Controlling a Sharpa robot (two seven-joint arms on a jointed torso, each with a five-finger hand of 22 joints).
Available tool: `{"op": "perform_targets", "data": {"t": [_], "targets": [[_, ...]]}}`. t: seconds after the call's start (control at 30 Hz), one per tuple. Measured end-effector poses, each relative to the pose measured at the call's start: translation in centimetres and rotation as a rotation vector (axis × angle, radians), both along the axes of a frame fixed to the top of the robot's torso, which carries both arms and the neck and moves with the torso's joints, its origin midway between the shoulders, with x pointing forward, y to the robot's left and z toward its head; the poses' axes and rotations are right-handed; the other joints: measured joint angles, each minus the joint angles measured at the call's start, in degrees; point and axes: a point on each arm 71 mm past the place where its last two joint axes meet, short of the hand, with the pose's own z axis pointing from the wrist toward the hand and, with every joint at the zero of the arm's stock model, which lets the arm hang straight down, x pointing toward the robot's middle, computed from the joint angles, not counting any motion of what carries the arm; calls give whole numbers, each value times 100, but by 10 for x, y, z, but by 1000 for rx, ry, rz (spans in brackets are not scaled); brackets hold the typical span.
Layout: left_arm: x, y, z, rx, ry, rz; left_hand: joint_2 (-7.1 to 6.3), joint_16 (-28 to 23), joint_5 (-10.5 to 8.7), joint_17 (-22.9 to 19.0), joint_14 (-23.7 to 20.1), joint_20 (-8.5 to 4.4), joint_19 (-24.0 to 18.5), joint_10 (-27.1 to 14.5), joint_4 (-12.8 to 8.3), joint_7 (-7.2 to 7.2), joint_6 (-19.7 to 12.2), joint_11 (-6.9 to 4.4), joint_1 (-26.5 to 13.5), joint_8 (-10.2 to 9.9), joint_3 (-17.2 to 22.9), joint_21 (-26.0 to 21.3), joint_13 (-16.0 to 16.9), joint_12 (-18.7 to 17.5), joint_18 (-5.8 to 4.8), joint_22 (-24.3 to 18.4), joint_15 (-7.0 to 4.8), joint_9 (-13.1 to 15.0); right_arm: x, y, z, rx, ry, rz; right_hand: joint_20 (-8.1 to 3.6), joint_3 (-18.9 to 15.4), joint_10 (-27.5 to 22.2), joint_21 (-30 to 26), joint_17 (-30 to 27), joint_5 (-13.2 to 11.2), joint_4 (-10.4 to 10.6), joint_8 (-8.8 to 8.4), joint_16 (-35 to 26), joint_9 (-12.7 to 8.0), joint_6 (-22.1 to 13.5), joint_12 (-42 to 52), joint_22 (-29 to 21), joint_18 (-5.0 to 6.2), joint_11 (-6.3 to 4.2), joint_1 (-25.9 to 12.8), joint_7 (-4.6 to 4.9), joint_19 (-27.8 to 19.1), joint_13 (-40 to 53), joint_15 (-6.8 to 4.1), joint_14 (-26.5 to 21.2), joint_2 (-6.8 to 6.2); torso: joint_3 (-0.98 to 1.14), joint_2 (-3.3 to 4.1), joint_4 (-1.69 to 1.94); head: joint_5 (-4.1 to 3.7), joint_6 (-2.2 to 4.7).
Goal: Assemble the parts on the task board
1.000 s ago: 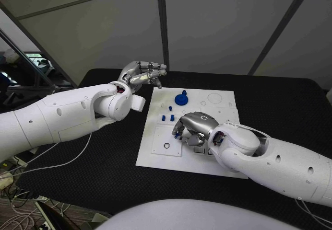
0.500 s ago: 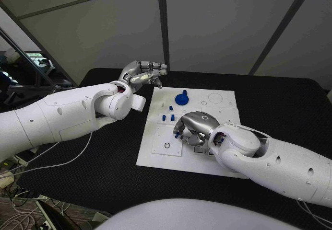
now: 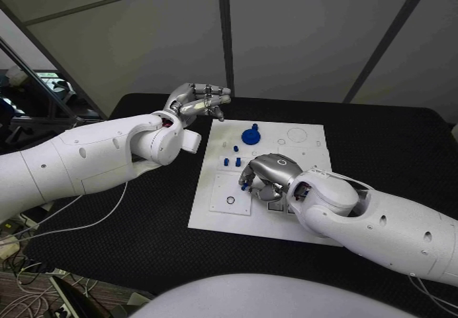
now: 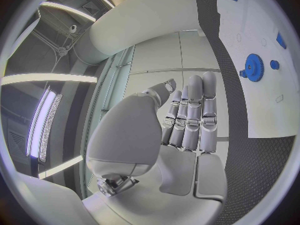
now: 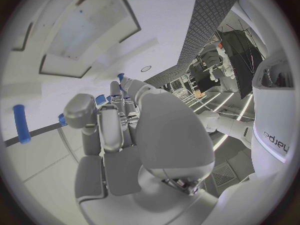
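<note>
Held over the middle of the task board (image 3: 218, 218), the right hand (image 3: 268, 176) curls its fingers over small blue parts (image 5: 100, 99); whether it grips one, I cannot tell. The left hand (image 3: 198, 101) hovers beyond the board's far-left corner, fingers curled in, empty. A blue gear (image 3: 250, 137) stands at the far side.

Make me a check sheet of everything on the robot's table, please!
Surface: black table, bare around the board.
Job's things: white task board; blue gear standing on it; small blue pegs nearby.
Clutter: nothing seen.
Hands: left hand raised off the board's far corner, fingers curled, holding nothing; right hand held over the board, fingers curled among blue parts; whether it grips one cannot be told.
Cables: white cable trailing on the table under the left arm.
Surroundings: grey wall panels behind.
</note>
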Motion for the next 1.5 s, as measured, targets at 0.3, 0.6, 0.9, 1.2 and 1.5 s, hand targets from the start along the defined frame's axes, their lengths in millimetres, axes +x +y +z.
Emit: {"op": "perform_targets", "data": {"t": [0.3, 0.6, 0.9, 1.2, 1.5], "targets": [[0, 0, 0, 0, 1, -2, 0, 0, 0, -2, 0, 0, 0, -19, 0, 2, -2, 19, 0, 0, 0, 0, -1, 0, 0, -4, 1, 0, 1, 2, -1, -18, 8, 5, 0, 0, 0, 0, 0, 0, 0, -7, 0, 5, -16, 0, -2, 0, 0, 0, 1, 0, 5, 0, 0, 0, -3, -2, 4, -9, -12], [0, -1, 0, 0, 3, -3, 0, 0, 0, -6, 0, 0, 0, -19, 0, 1, -41, 20, 0, 0, 0, 0, -5, 0, 0, -4, 0, 0, 2, 3, -3, -31, 15, 2, 102, 1, -458, -139, -207, -48, 1, -322, -123, -109, -517, -309, -203, 0, 207, -223, 200, -109, -91, 115, 9, -115, -1, -2, 4, -7, -9], [1, -1, 0, 0, 7, -6, 0, 0, 0, -11, 0, 0, 0, -38, 0, 1, -41, 1, 0, 0, 0, -23, -5, 0, 0, -10, 0, 0, 3, 2, -4, -35, 16, -2, 194, -26, -903, -268, -431, -267, 27, -400, -226, -128, -1039, -408, -410, 0, 285, -338, 227, -239, -124, 165, 0, -231, 3, -4, 4, -15, 3], [1, 0, -1, 1, 14, -8, 0, 0, 0, -16, 0, 21, -21, -61, 1, 21, -62, 19, 0, 0, -32, -23, -4, 0, 0, -15, 1, 0, 2, -5, -2, -15, 4, -13, 194, -42, -1005, -268, -394, -154, 11, -364, -204, -94, -996, -329, -363, 0, 285, -337, 185, -239, -111, 165, 0, -231, 5, -5, 4, -38, 25], [2, 1, -2, 4, 22, -8, 0, 0, 0, -21, 0, 21, -21, -83, 1, 21, -62, 40, 0, 0, -32, -23, -9, 0, 0, -15, 0, 0, -7, -26, 11, 50, -39, -30, 194, -58, -1005, -268, -400, -76, -5, -337, -200, -79, -882, -220, -349, 1, 285, -337, 176, -239, -97, 165, 0, -231, 9, -16, -7, -131, 119]]}}
